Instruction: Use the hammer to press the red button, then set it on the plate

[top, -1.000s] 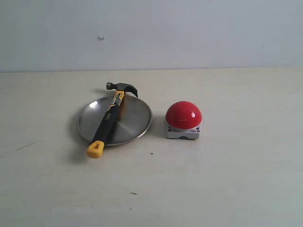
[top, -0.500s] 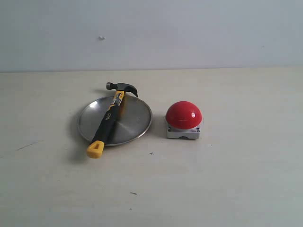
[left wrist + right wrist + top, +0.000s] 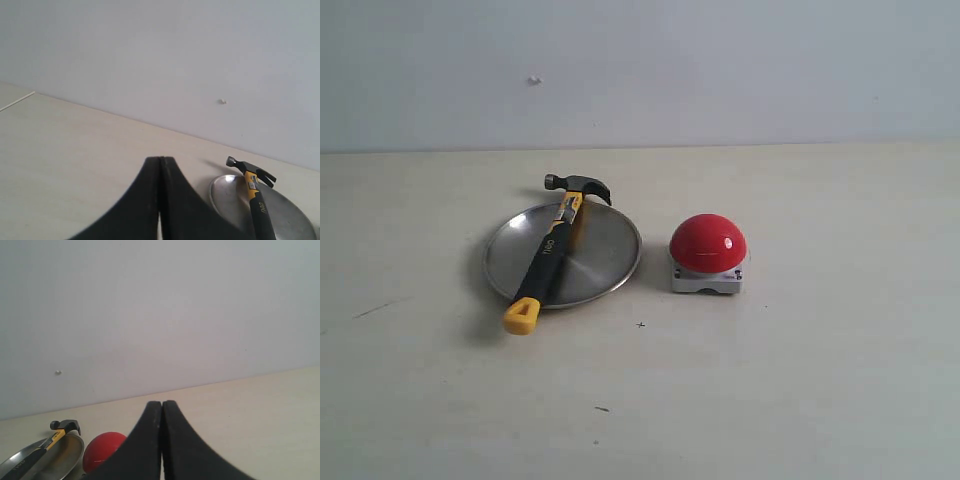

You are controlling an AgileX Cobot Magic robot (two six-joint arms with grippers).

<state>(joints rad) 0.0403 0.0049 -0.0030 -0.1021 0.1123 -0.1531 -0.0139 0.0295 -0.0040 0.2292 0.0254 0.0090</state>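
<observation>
Left pincer [image 3: 160,159]: closed, empty.
Right pincer [image 3: 162,403]: closed, empty.
Risk: black-and-yellow claw hammer [image 3: 552,252] lies across round silver metal plate [image 3: 605,255]; a bump could slide it off.

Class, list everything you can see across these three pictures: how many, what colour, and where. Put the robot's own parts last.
hammer: one, black and yellow handle, dark head; lying across the plate, both ends past its rim
plate: one, silver; on the table, left of the button
red button: one, red dome, grey base; right of the plate, apart from it
table: one, pale beige; under everything
wall: one, light grey; behind the table
left gripper: one, black; closed, empty
right gripper: one, black; closed, empty
</observation>
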